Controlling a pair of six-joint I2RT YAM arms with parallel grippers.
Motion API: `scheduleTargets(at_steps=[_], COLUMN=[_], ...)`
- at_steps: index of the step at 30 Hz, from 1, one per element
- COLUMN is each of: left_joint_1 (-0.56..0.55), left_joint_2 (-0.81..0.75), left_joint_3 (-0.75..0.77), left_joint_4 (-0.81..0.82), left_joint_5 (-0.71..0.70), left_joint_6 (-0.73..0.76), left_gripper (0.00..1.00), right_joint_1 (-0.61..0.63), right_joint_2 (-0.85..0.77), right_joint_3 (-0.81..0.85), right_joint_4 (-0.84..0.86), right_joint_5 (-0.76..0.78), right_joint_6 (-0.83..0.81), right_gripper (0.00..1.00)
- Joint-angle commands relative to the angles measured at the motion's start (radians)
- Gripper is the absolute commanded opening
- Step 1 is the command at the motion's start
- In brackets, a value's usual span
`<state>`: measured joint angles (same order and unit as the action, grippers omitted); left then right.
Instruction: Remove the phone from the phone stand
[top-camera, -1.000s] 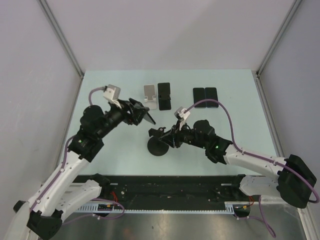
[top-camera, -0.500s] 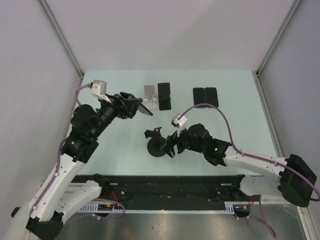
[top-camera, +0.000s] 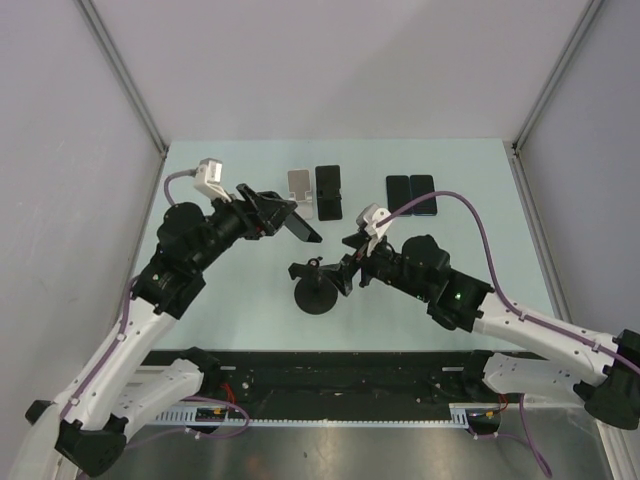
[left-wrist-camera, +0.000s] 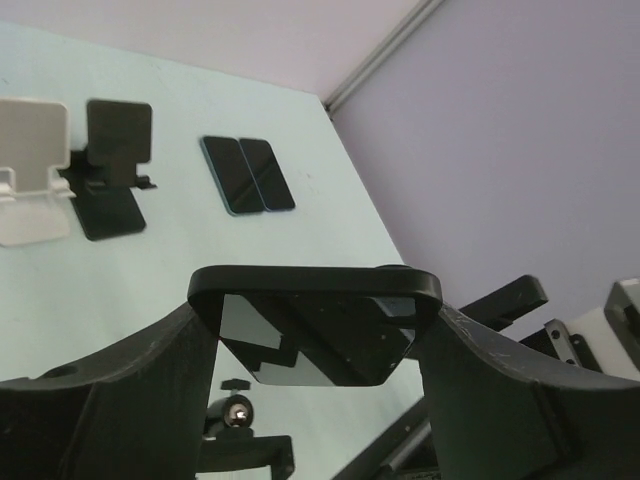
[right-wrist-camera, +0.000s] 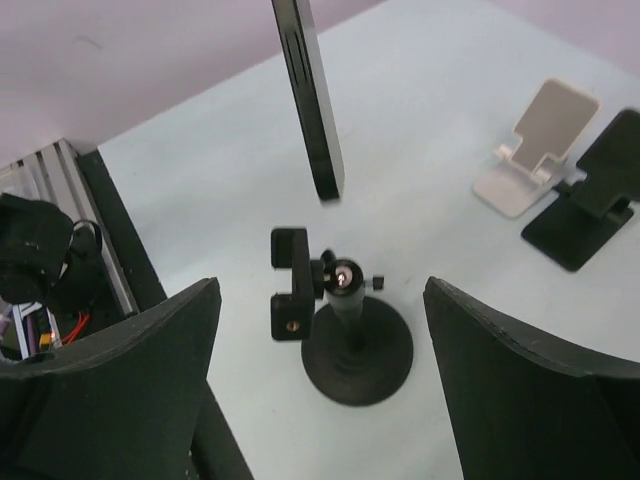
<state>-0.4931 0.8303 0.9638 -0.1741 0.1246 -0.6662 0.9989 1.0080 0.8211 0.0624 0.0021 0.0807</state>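
Table (top-camera: 250, 310): pale green, bearing black round-base phone stand (top-camera: 317, 290).
L gripper (top-camera: 285, 215): clamping slim black phone (top-camera: 303, 228), keeping it off stand.
R gripper (top-camera: 350, 262): gaping, empty, prob. moving in to take phone.

bright, even light; soft shadows

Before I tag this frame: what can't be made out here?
Right wrist view: phone top cut off by the frame edge.
Left wrist view: phone stand mostly hidden behind the phone and left pincer.
Top view: right pincer outline merges with the dark stand.
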Motion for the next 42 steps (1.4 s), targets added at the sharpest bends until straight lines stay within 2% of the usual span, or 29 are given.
scheduleTargets(at_steps=[1,8,11,14,15,17,18,20,21,23,24,25,27,28,29,31,36,37,42], left_joint_1=[-0.018,-0.033,-0.038,-0.039,-0.041,-0.042,-0.042,-0.041,-0.042,-0.042,-0.041,-0.041,-0.039,-0.038,-0.038,-0.039,-0.038,-0.036,-0.036], left_joint_2=[0.023,0.067,0.084,0.104,0.108,0.125,0.125,0.125,0.125,0.112,0.104,0.084,0.047,0.008,-0.014,-0.084,-0.198,-0.230,-0.318], left_joint_3=[0.046,0.058,0.062,0.069,0.069,0.066,0.062,0.056,0.056,0.058,0.056,0.049,0.030,0.010,0.001,-0.031,-0.108,-0.137,-0.230], left_joint_4=[0.059,0.062,0.062,0.062,0.061,0.061,0.061,0.061,0.059,0.059,0.059,0.059,0.059,0.059,0.058,0.059,0.059,0.059,0.058], left_joint_5=[0.084,0.133,0.144,0.153,0.161,0.165,0.168,0.165,0.153,0.135,0.113,0.097,0.048,-0.001,-0.035,-0.121,-0.282,-0.296,-0.361], left_joint_6=[-0.124,-0.162,-0.161,-0.153,-0.147,-0.133,-0.131,-0.110,-0.095,-0.026,0.009,0.042,0.114,0.161,0.187,0.265,0.424,0.463,0.548], left_gripper=[0.00,0.00,0.00,0.00,0.00,0.00,0.00,0.01,0.05,0.24,0.35,0.57,0.76,0.90,0.95,1.00,1.00,1.00,1.00], right_joint_1=[0.007,0.003,-0.006,-0.016,-0.017,-0.023,-0.026,-0.037,-0.045,-0.069,-0.077,-0.086,-0.115,-0.132,-0.146,-0.207,-0.402,-0.489,-0.757], right_joint_2=[0.038,0.124,0.147,0.153,0.155,0.158,0.156,0.153,0.152,0.150,0.149,0.149,0.138,0.135,0.130,0.121,0.115,0.112,0.136], right_joint_3=[0.072,0.111,0.121,0.130,0.131,0.133,0.135,0.135,0.135,0.135,0.135,0.135,0.135,0.135,0.133,0.133,0.135,0.135,0.139], right_joint_4=[0.086,0.161,0.178,0.185,0.185,0.179,0.175,0.163,0.156,0.131,0.119,0.108,0.076,0.053,0.037,-0.010,-0.099,-0.116,-0.156], right_joint_5=[0.016,0.013,-0.014,-0.031,-0.033,-0.039,-0.042,-0.057,-0.062,-0.080,-0.096,-0.103,-0.122,-0.131,-0.142,-0.177,-0.264,-0.280,-0.347], right_joint_6=[-0.079,-0.122,-0.124,-0.124,-0.122,-0.121,-0.113,-0.098,-0.085,-0.061,-0.043,-0.035,-0.021,-0.004,0.008,0.024,0.062,0.068,0.059], right_gripper=[0.87,0.80,0.69,0.51,0.37,0.23,0.11,0.00,0.00,0.00,0.00,0.00,0.00,0.00,0.00,0.00,0.00,0.00,0.00])
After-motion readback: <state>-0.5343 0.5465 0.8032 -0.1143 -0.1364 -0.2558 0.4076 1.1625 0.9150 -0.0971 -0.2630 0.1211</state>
